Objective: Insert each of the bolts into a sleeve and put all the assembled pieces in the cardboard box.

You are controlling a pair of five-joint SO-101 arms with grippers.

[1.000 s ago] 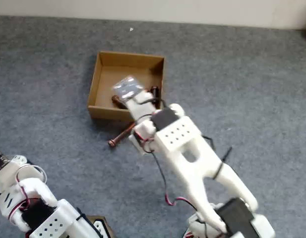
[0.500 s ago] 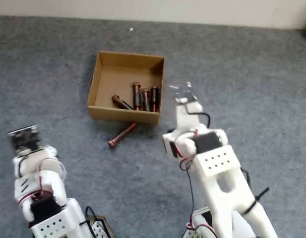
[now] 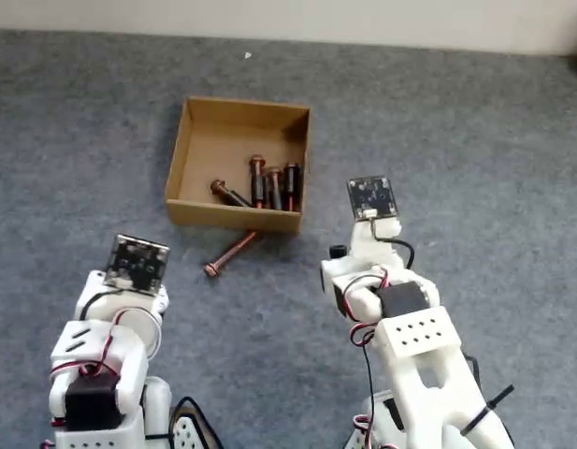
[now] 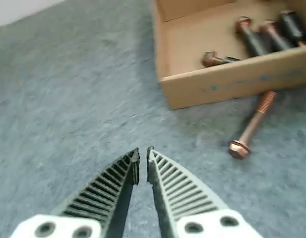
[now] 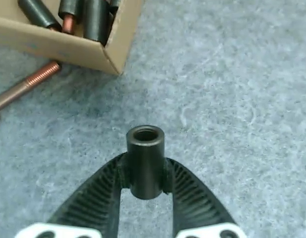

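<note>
The left gripper (image 4: 143,154) has swung in from the table's near-left edge and now faces the work. Its jaws are all but closed, with only a thin slit between the tips, and hold nothing. Ahead of its tips and a little toward the other arm lies the one loose bolt (image 4: 252,126), copper-coloured and bare. It lies flat on the grey carpet (image 3: 475,122) with its threaded end against the cardboard box's (image 4: 232,84) near wall, and it has not shifted.

Beyond the bolt, farther from both tools, the box holds what look like four assembled pieces (image 3: 260,185), bolts in black sleeves. Three lie side by side and one lies at an angle.

The right gripper (image 5: 144,171) was stretched over the box a second ago. It has drawn back toward its base and now sits well clear of the box's near corner. Its jaws are parted just enough to clamp a single black sleeve (image 5: 145,148), held with its open bore toward the wrist camera.

That makes one box, four finished pieces, one bolt and one sleeve. By my reading, the last pair is now being set up: the left arm must pick up the bolt and bring it to the held sleeve.
</note>
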